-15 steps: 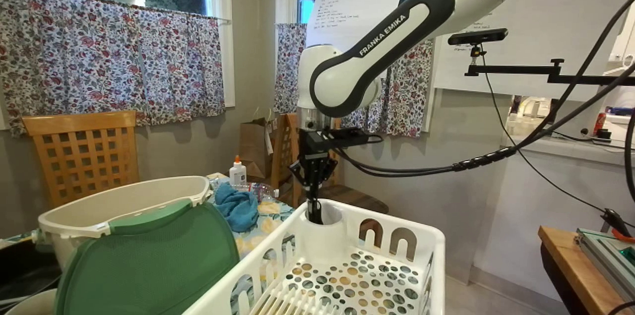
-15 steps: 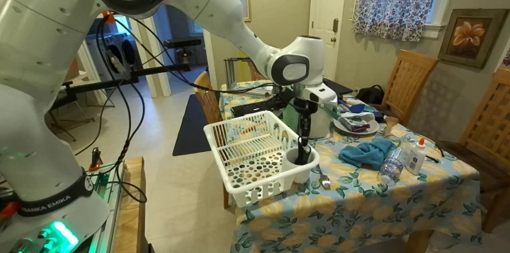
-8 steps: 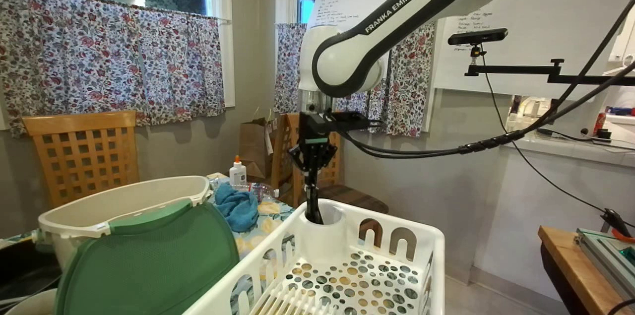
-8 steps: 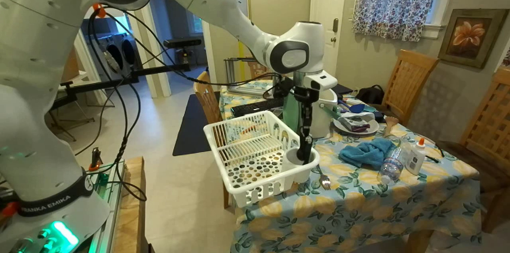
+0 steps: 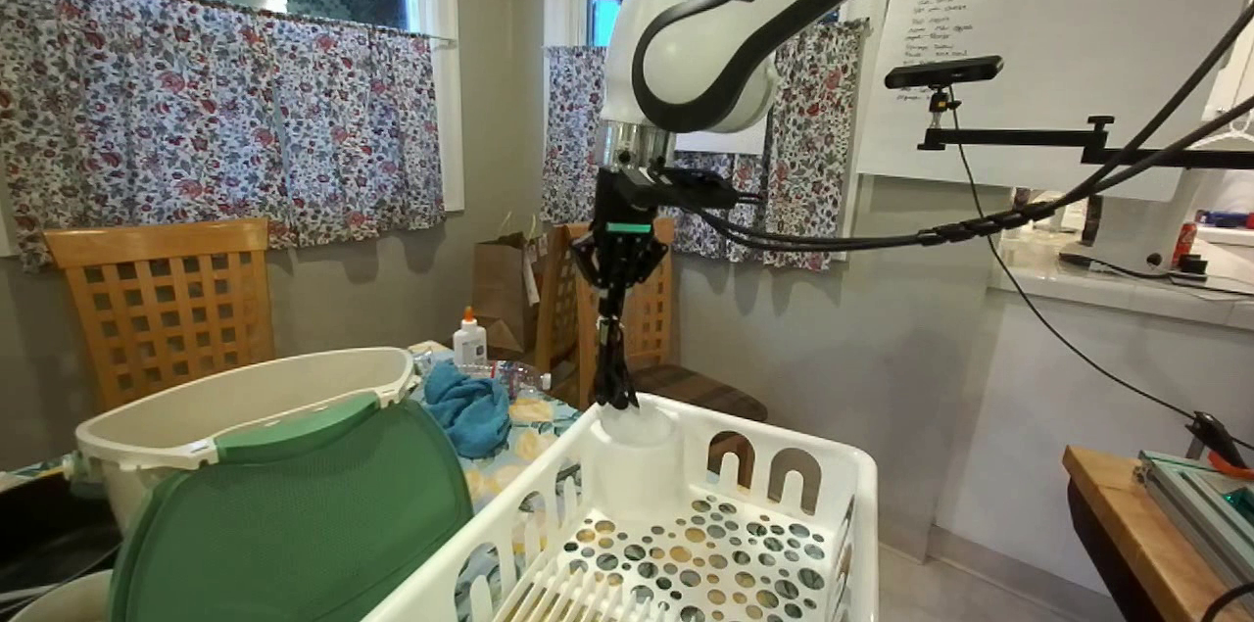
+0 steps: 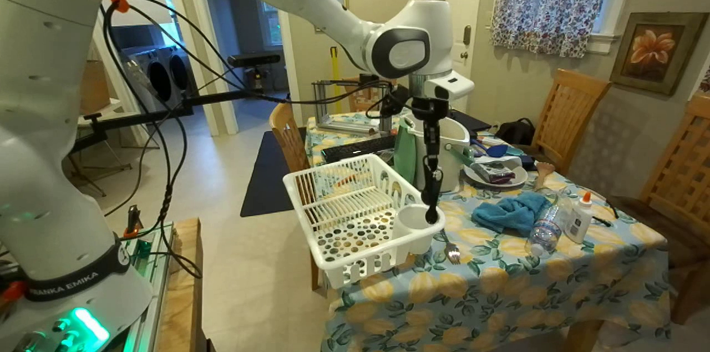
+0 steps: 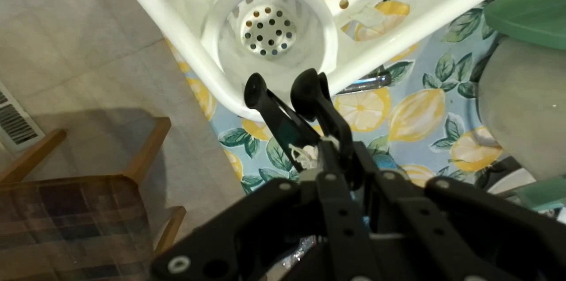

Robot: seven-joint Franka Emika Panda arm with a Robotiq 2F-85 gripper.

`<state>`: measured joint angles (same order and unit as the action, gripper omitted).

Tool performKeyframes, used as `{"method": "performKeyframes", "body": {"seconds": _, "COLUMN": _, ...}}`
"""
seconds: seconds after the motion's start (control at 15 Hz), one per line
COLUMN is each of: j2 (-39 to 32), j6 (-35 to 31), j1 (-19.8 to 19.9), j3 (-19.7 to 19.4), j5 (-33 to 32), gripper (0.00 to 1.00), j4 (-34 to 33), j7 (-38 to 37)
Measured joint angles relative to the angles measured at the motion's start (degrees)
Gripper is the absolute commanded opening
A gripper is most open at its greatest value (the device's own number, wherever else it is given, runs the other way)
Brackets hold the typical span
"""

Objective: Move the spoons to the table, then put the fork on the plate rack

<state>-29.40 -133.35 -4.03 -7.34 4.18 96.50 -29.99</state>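
Spoons (image 5: 614, 379), black with small bowls, hang bowls-down from the robot's gripper (image 5: 611, 313) above one corner of a white plate rack (image 5: 774, 429). The jaws are pinched together around the handles. The lower ends sit right by the outer rim of the round utensil cup (image 5: 637, 475) built into that corner; whether they touch it, I cannot tell. The wrist view shows at least two bowls fanned apart, with more black partly hidden behind, so the count is unclear.

The rack stands at a front corner of the table (image 6: 488, 258), as seen in an exterior view. Just beside the cup, near the table's front edge, a metal fork (image 6: 452, 253) lies flat, tines towards that edge, its handle partly hidden behind the rack.

The step in hand looks to be taking the spoons over to the table; the fork is not yet in the rack. The spoons are probably plastic: light, stiff and smooth enough to slide on one another, so a firm hold across all the handles together should suit, with a low, gentle release against scattering. The fork should be rigid and hardly fragile, but thin and slick; I would pinch it from above at the neck.
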Motion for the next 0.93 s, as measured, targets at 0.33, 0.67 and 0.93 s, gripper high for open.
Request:
{"method": "performKeyframes", "body": {"seconds": 0.33, "j2": 1.96, "j6": -3.44, "j1": -0.02, "j3": -1.18, "j5": -1.83, "gripper": 0.03, "j4": 0.24, "j7": -0.03}}
{"method": "performKeyframes", "body": {"seconds": 0.67, "j2": 0.99, "j6": -8.33, "j1": 0.21, "j3": -2.46, "j5": -3.41, "gripper": 0.03, "j4": -0.10, "j7": 0.02}}
{"method": "performKeyframes", "body": {"seconds": 0.93, "j2": -2.38, "j6": -11.72, "j1": 1.37, "j3": -1.82, "j5": -3.02, "gripper": 0.03, "j4": -2.06, "j7": 0.95}}
